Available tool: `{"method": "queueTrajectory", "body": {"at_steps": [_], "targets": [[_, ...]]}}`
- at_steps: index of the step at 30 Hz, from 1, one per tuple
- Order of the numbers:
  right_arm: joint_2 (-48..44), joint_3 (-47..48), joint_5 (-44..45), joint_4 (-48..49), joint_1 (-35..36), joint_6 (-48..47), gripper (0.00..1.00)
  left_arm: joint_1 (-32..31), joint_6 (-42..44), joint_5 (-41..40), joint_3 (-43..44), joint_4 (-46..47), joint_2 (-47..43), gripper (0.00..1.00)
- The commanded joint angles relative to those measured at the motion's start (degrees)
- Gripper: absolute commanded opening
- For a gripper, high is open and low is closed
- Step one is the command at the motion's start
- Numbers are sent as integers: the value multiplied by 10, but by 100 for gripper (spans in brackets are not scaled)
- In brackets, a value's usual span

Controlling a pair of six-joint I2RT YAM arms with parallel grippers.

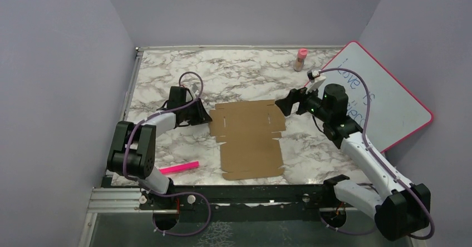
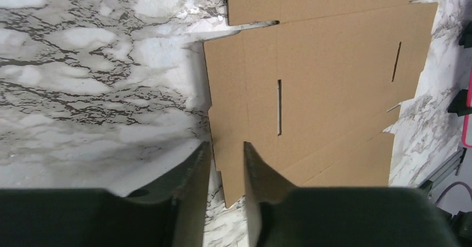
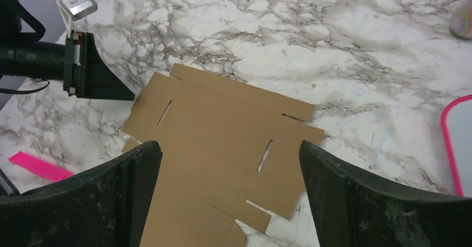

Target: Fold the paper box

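Paper box (image 1: 249,138) lies flat between barely parted left gripper (image 2: 225,149) and wide-spread right gripper (image 3: 228,147).

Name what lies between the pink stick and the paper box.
Only bare marble tabletop lies between pink stick and paper box; the top view shows it.

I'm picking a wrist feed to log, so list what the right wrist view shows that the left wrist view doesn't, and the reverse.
Right wrist only: the pink stick. Left wrist only: a metal rail. Both: the right tool, wide open, the whiteboard with its pink frame, the paper box, flat and unfolded on the marble table, and the left tool, narrowly open at the box's edge.
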Motion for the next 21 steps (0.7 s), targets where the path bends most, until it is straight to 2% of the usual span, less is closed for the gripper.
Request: {"method": "queueTrajectory", "body": {"at_steps": [1, 4, 8, 14, 21], "targets": [[39, -5, -47, 43, -2, 29, 99, 6, -17, -26, 14, 7, -40, 36], [81, -10, -54, 65, 0, 40, 99, 13, -27, -35, 19, 9, -55, 53], [138, -9, -68, 104, 5, 51, 98, 20, -49, -23, 34, 41, -46, 63], [224, -12, -75, 162, 6, 83, 97, 20, -95, 27, 77, 92, 29, 69], [296, -13, -88, 217, 7, 112, 97, 18, -113, 55, 129, 97, 109, 71]]}}
